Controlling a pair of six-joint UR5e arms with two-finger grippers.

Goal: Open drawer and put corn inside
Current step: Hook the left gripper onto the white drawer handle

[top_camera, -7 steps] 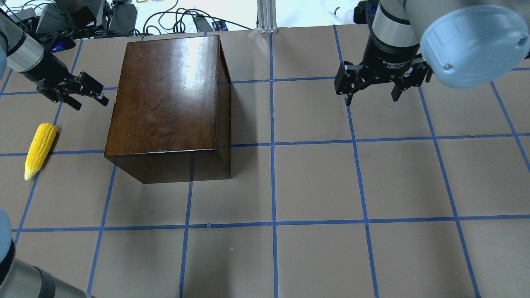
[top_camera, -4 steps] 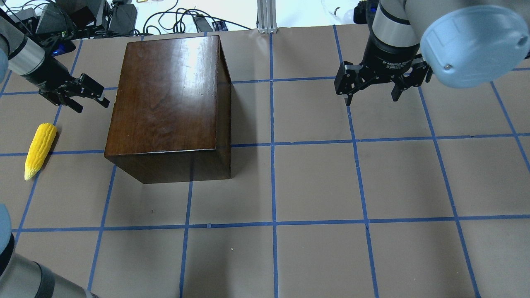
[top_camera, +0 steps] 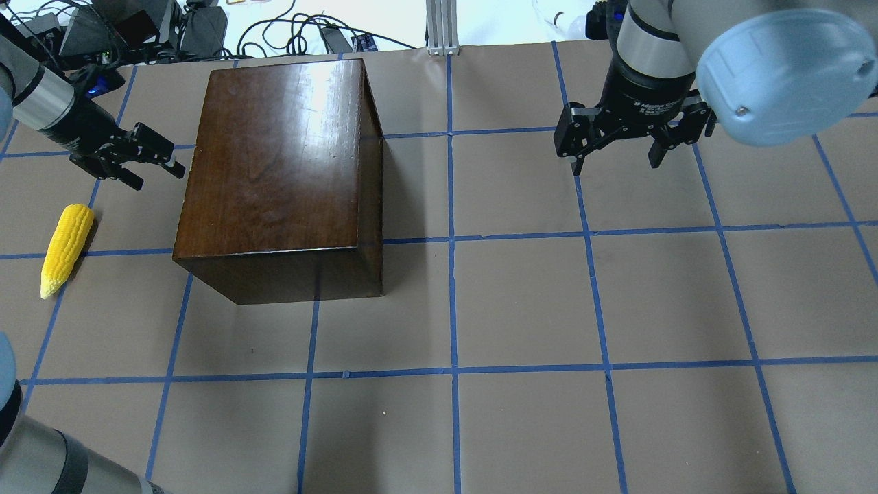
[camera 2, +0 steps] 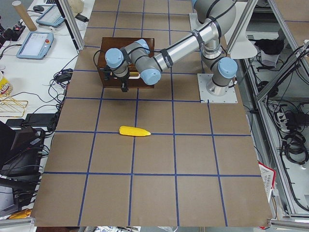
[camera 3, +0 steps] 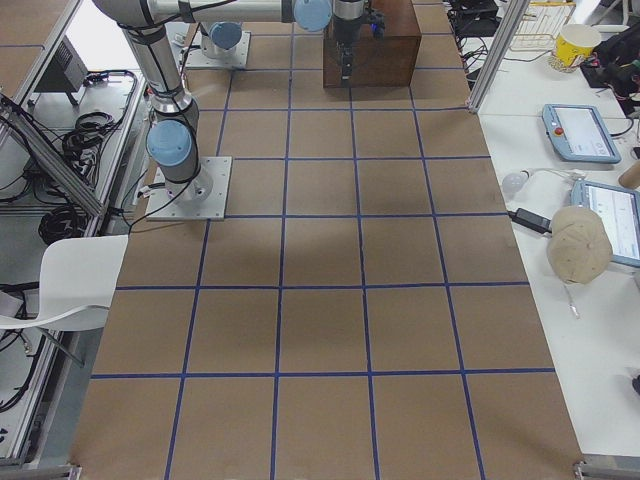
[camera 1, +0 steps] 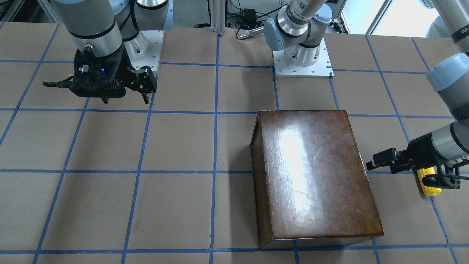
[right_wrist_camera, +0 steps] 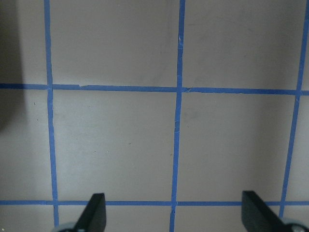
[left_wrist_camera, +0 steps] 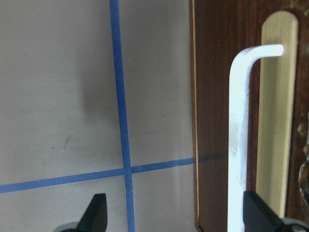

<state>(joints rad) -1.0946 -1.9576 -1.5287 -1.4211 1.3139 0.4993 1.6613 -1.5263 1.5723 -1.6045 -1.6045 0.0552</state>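
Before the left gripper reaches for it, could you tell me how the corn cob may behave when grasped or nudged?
The corn cob is round and tapered, lying on its side on the table, so a nudge would probably roll it in an arc. Its ridged kernel rows should help a grasp hold.

I look down on a brown table (top_camera: 521, 302) gridded with blue tape (top_camera: 452, 274); beyond its far edge, a white bench (camera 3: 600, 330) carries tablets (camera 3: 580, 132); near side, a white chair (camera 3: 70, 285).

Light: bright, even, from overhead.
Glare: white sheen across the glossy dark-brown wooden box (top_camera: 309, 123) top.
Shadows: soft, on the brown paper-covered bench (top_camera: 521, 302) beside the box.
Blur: black fingers (left_wrist_camera: 96, 215) of the left gripper (left_wrist_camera: 176, 212), out of focus.
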